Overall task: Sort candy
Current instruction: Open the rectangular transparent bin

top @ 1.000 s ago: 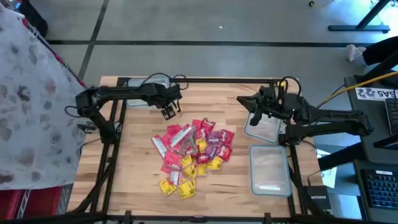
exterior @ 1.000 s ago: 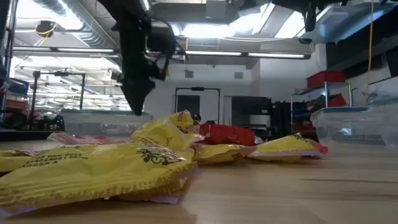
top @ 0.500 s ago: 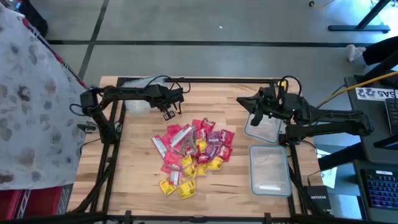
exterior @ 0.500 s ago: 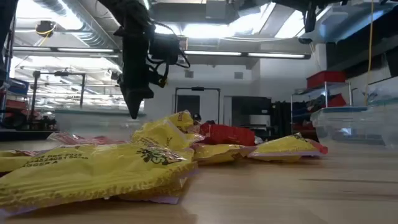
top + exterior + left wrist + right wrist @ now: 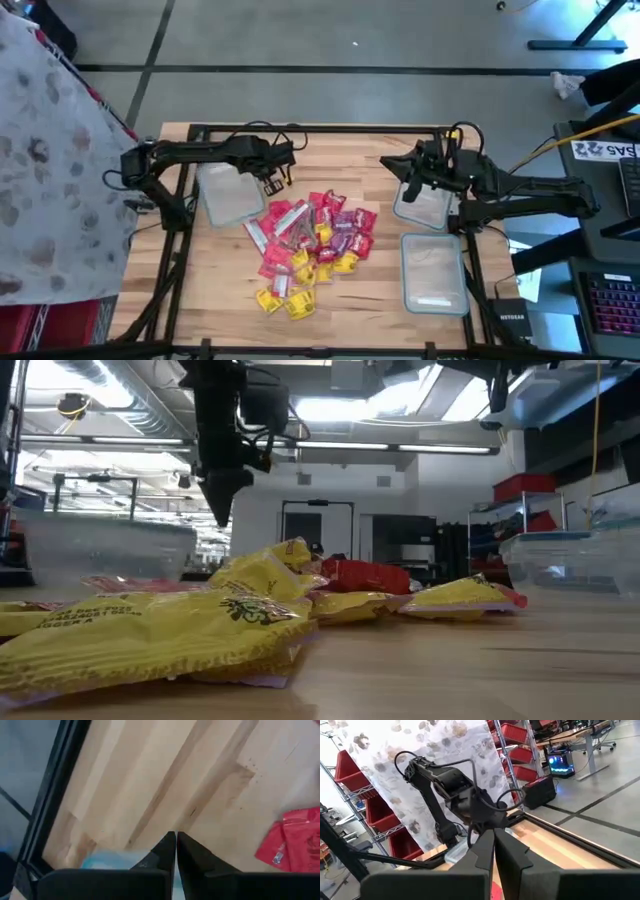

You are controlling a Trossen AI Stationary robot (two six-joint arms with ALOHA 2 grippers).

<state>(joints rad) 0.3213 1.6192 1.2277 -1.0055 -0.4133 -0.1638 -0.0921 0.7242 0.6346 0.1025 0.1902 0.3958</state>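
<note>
The candy (image 5: 310, 245) lies in a loose pile of red, pink, yellow and purple wrapped pieces in the middle of the table, also seen close up in the low view (image 5: 260, 600). My left gripper (image 5: 272, 183) hangs shut just above the table at the pile's far left corner, its fingers pointing down (image 5: 222, 518). Its wrist view shows the fingertips (image 5: 176, 840) together with nothing between them. A clear container (image 5: 230, 192) lies flat just left of it; a gap shows between them in the low view. My right gripper (image 5: 392, 166) is shut and held high, near a clear container (image 5: 425, 205).
A second clear container (image 5: 435, 272) lies near the table's right edge, in front of the first. A black frame (image 5: 320, 128) runs round the table. Bare wood lies near the far edge and in front of the pile. Red bins and a patterned cloth stand beyond the table's left side.
My left gripper has shut and risen a little, staying at the pile's far left corner. The clear container on the left has moved from the table's far edge toward the near edge and now lies flat beside the pile.
</note>
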